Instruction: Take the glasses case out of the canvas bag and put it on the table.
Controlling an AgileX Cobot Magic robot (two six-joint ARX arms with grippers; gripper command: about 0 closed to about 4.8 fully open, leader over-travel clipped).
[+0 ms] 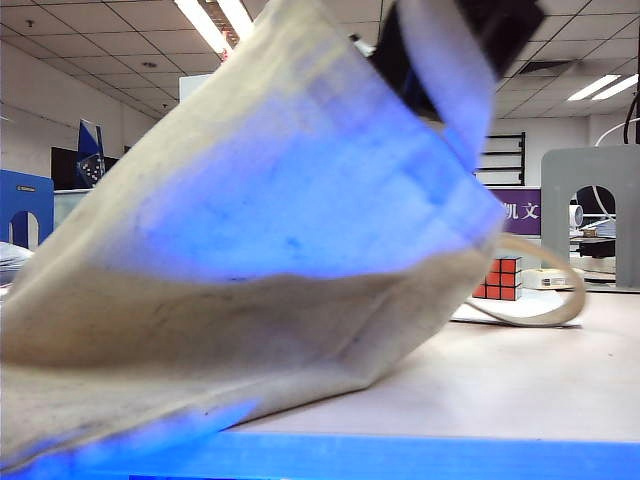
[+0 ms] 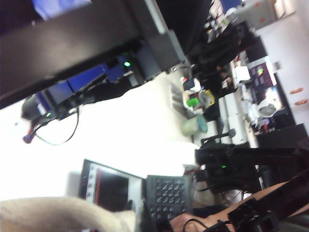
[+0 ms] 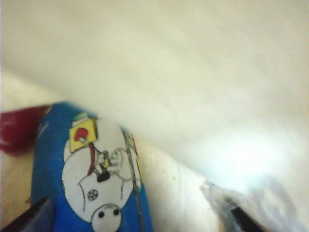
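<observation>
The canvas bag point(image 1: 250, 260) is lifted and tilted, its lower corner resting on the table point(image 1: 500, 385); one strap handle point(image 1: 565, 295) hangs to the right. Black arm parts point(image 1: 470, 35) show at the bag's raised mouth. My left gripper point(image 2: 137, 220) is shut on a strap handle of the bag. Inside the bag, the blue glasses case point(image 3: 91, 169) with its white cartoon figure lies on the cloth. My right gripper point(image 3: 137, 220) is open around it, one fingertip point(image 3: 29, 217) beside the case and the other point(image 3: 246, 220) well clear.
A Rubik's cube point(image 1: 498, 278) stands on white paper point(image 1: 490, 312) behind the bag. A grey arched stand point(image 1: 590, 210) rises at the far right. The bag's wall point(image 3: 183, 63) hangs close over the right gripper. The table's blue front edge point(image 1: 420, 455) runs along the front.
</observation>
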